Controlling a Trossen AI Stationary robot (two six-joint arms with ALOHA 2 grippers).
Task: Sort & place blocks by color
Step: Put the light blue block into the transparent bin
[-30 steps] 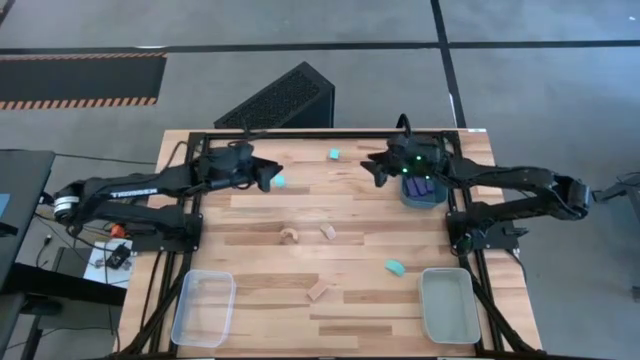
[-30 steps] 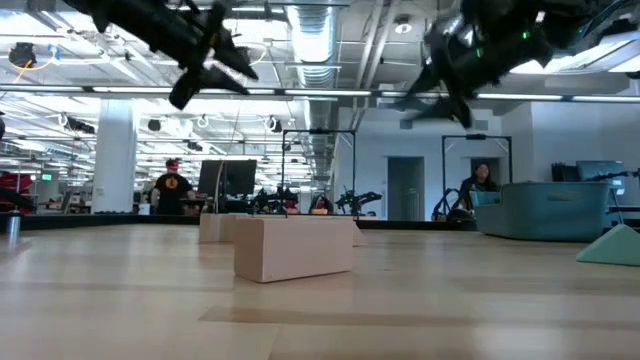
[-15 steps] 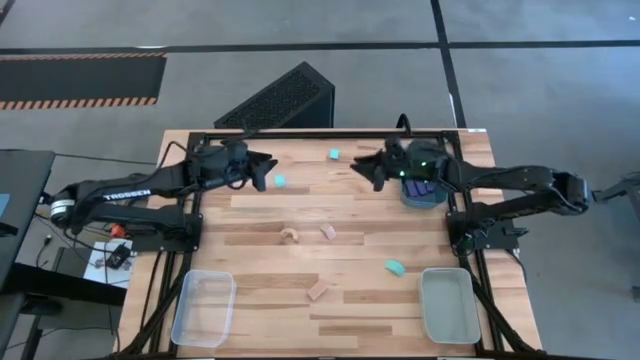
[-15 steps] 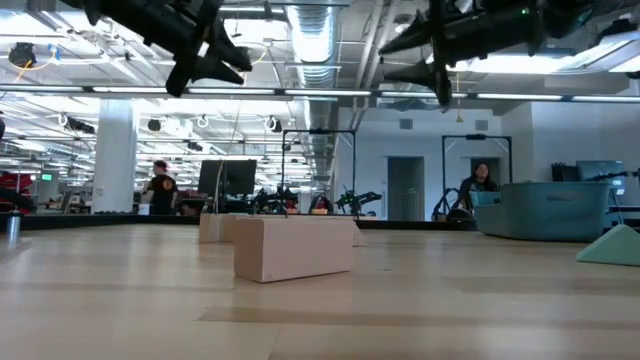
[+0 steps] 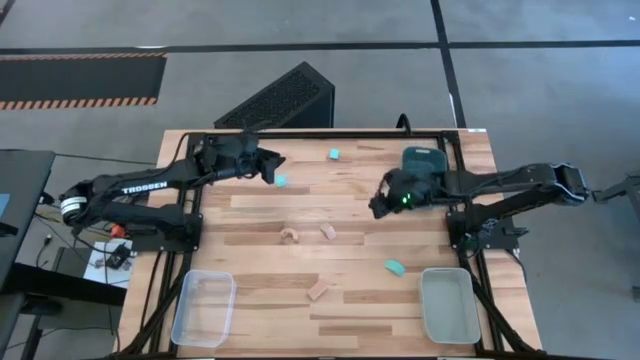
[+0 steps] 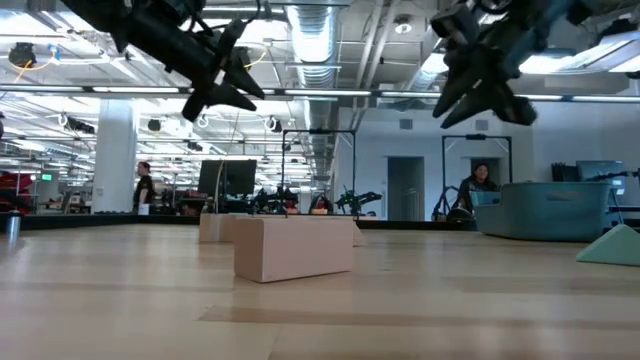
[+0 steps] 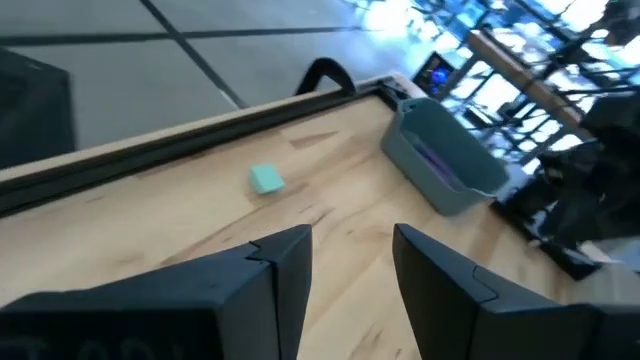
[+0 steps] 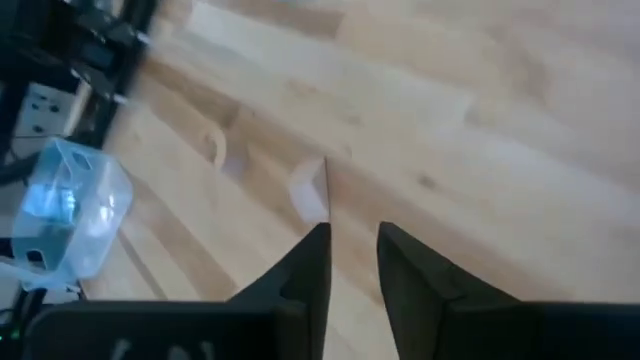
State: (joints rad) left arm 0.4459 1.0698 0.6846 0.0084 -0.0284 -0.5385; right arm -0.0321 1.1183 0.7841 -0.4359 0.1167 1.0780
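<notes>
My left gripper is open and empty, above the table beside a teal cube. A second teal cube lies near the far edge and also shows in the left wrist view. My right gripper is open and empty, held above the table's middle right. In its wrist view it points down toward a wood block and a wood arch. A teal wedge and another wood block lie nearer the front. The dark teal tray holds dark blue bars.
A clear tray stands at the front left and a grey tray at the front right. My right arm crosses over the dark teal tray's near part. Black frame rails run along the table's far edge and sides. People show in the room beyond.
My right gripper has gone toward the table's near edge and a little right, and has tipped to point down at the table. My left gripper has shifted slightly toward the far edge.
</notes>
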